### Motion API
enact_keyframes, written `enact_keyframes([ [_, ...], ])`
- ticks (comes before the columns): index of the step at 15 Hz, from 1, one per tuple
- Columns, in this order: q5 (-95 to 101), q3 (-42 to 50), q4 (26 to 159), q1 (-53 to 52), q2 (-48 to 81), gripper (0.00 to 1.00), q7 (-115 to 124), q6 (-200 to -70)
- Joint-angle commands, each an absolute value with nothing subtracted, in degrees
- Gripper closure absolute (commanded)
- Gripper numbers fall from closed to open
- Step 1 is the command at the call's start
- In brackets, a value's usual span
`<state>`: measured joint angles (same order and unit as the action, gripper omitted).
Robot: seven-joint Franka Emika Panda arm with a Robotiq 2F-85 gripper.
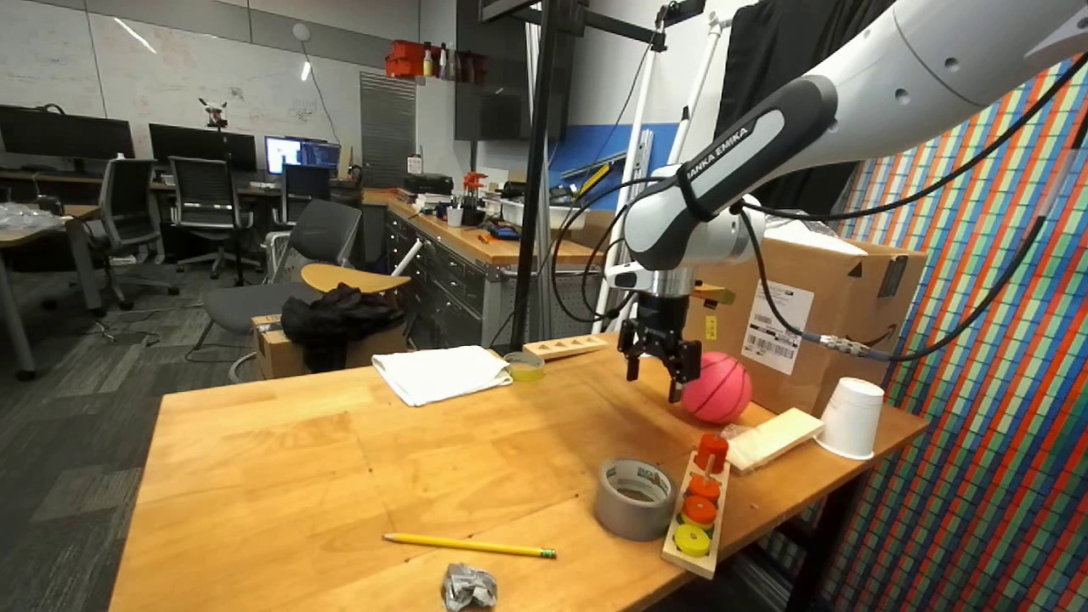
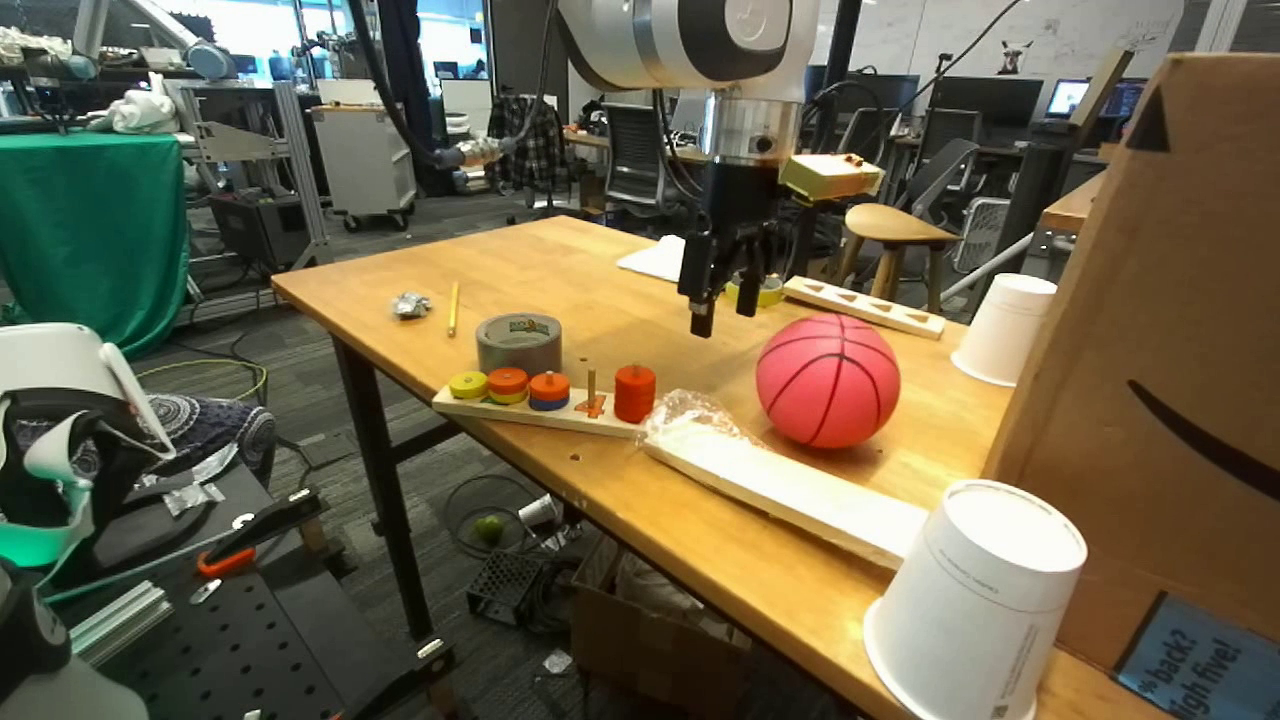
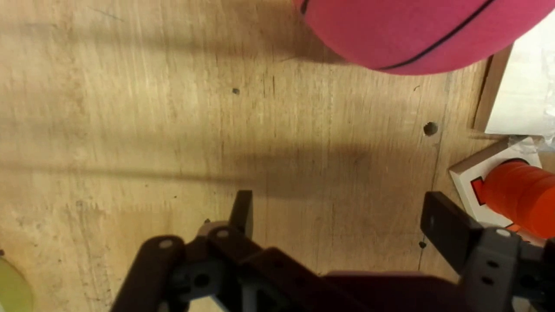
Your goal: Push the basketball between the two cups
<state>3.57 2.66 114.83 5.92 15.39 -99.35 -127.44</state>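
The basketball (image 2: 828, 380), pink with dark seams, rests on the wooden table (image 1: 340, 459), just beside a pale board (image 2: 780, 490) partly wrapped in clear plastic. It sits off to one side of the line between the two white cups (both of them bottom up): one cup (image 2: 975, 600) just beside an end of that board, the second cup (image 2: 1005, 328) by the tall cardboard box (image 2: 1130, 300). The gripper (image 1: 654, 381) hangs above the tabletop near the ball, its fingers spread wide, with wood visible between them in the wrist view.

Farther out lie a stacking toy (image 2: 549, 390) with orange and yellow rings, a grey tape roll (image 1: 625, 514), a pencil (image 1: 469, 546), a crumpled silvery wad (image 1: 469, 586), a folded white cloth (image 1: 444, 374) and a yellow tape roll (image 1: 525, 372). The room around shows grey carpet (image 1: 59, 501), office chairs (image 1: 204, 187), monitors (image 1: 178, 144) and a whiteboard (image 1: 212, 68).

Crumpled white material (image 1: 812, 238) tops the tall cardboard box; a lower box (image 2: 640, 650), under the table, holds something pale I cannot identify.

In an exterior view the tall box hides part of the second cup; in both exterior views the ball shows, though in one the gripper overlaps its edge. The wrist view cuts the ball off at the top, and a yellow round shape (image 3: 13, 286) at the left edge shows too little to name.
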Motion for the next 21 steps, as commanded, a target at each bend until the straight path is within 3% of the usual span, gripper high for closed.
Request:
enact_keyframes([
  [1,6.11,2.86,113.92,6.95,17.02,0.0,-99.49,-129.59],
  [7,13.68,5.57,111.86,8.52,20.06,0.0,-97.72,-134.44],
  [15,21.97,7.17,118.1,9.64,12.36,0.0,-97.57,-156.21],
  [21,24.11,7.9,118.88,9.37,11.48,0.0,-96.12,-160.42],
])
